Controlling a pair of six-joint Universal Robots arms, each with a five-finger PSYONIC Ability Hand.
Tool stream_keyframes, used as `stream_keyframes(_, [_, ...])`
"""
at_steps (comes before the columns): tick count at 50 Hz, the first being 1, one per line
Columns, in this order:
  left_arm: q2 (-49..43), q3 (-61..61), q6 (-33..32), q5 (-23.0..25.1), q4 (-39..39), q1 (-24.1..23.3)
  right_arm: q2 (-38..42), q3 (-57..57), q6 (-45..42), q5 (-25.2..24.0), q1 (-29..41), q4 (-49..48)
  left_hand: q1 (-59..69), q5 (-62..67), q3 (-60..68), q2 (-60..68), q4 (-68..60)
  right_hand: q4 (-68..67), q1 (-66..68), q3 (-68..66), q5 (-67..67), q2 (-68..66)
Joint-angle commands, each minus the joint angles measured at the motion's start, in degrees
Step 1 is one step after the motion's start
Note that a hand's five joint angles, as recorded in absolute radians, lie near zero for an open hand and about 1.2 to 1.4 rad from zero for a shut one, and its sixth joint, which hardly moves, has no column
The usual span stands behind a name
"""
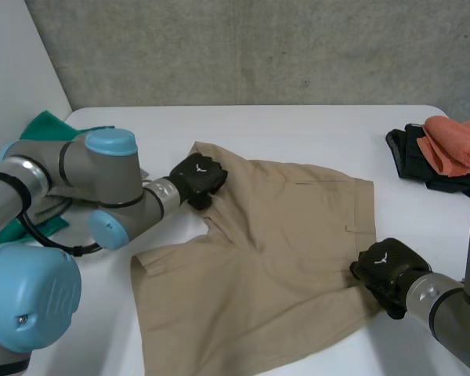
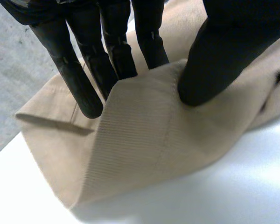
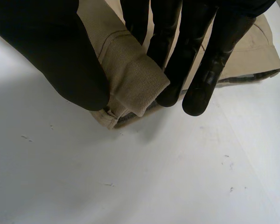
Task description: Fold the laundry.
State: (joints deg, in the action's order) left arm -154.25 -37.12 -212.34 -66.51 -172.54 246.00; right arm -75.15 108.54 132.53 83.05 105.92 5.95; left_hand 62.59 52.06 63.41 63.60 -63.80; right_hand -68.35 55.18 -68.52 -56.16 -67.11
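Tan shorts (image 1: 274,251) lie spread on the white table (image 1: 298,129). My left hand (image 1: 196,178) is at their far left corner. In the left wrist view its fingers (image 2: 112,51) and thumb (image 2: 214,60) pinch a raised fold of the tan cloth (image 2: 144,140). My right hand (image 1: 385,270) is at the shorts' near right edge. The right wrist view has the thumb (image 3: 60,60) and fingers (image 3: 196,60) pinching a rolled bit of the tan hem (image 3: 130,74) just above the table.
A pile of black and orange clothes (image 1: 442,153) lies at the table's far right. A green cloth (image 1: 43,129) sits behind my left arm at the far left. The table's near right part (image 3: 154,177) is bare white.
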Motion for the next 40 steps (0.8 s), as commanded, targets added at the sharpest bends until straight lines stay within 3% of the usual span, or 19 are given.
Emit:
stream_keyframes(1, [2.0,-3.6,-8.4,-7.9,-0.1,0.1,0.0,0.4,0.0,0.0,0.1,-0.2,17.4,17.9,16.6,16.4,-16.2,-11.6,24.8,-11.5,-13.8,-12.9])
stream_keyframes(11, [10.6,-14.2,-10.9,-15.1,-0.7,0.1,0.0,0.7,0.1,0.0,0.1,-0.8,17.4,17.9,16.6,16.4,-16.2,-11.6,24.8,-11.5,-13.8,-12.9])
stream_keyframes(19, [19.2,-26.9,-10.5,-19.2,-7.5,0.4,0.0,0.7,0.1,0.1,0.1,-1.2,17.4,17.9,16.6,16.4,-16.2,-11.6,24.8,-11.5,-13.8,-12.9])
stream_keyframes(24, [19.5,-29.6,-10.5,-21.0,-7.8,0.0,0.0,0.8,0.8,0.1,0.1,-1.7,17.4,17.9,16.6,16.4,-16.2,-11.6,24.8,-11.5,-13.8,-12.9])
stream_keyframes(28, [19.3,-29.7,-10.3,-25.1,-7.9,-0.2,-0.1,0.4,4.0,0.0,0.1,-2.0,17.4,17.9,16.6,16.4,-16.2,-11.6,24.8,-11.5,-13.8,-12.9])
stream_keyframes(30, [19.3,-29.8,-9.9,-26.7,-7.9,-0.3,-0.1,0.4,5.0,0.0,0.1,-2.1,9.9,10.4,9.1,8.9,-8.7,-11.6,24.8,-11.5,-13.8,-12.9])
stream_keyframes(31, [19.4,-30.0,-9.6,-27.3,-7.9,-0.6,-0.1,0.3,5.8,-0.1,0.1,-2.1,-11.5,-10.9,-12.3,-12.5,12.7,-11.6,24.8,-11.5,-13.8,-12.9])
stream_keyframes(33, [19.9,-30.3,-8.8,-27.4,-7.8,-0.9,-0.1,0.0,6.8,-0.1,0.2,-2.3,-34.4,-33.9,-35.3,-35.4,35.6,-11.6,24.8,-11.5,-13.8,-12.9])
stream_keyframes(40, [32.3,-37.5,0.3,-27.2,-7.6,-1.9,-0.2,-1.4,11.2,-0.6,0.3,-3.9,-40.3,-39.7,-41.1,-41.3,41.5,-11.6,24.8,-11.5,-13.8,-12.9])
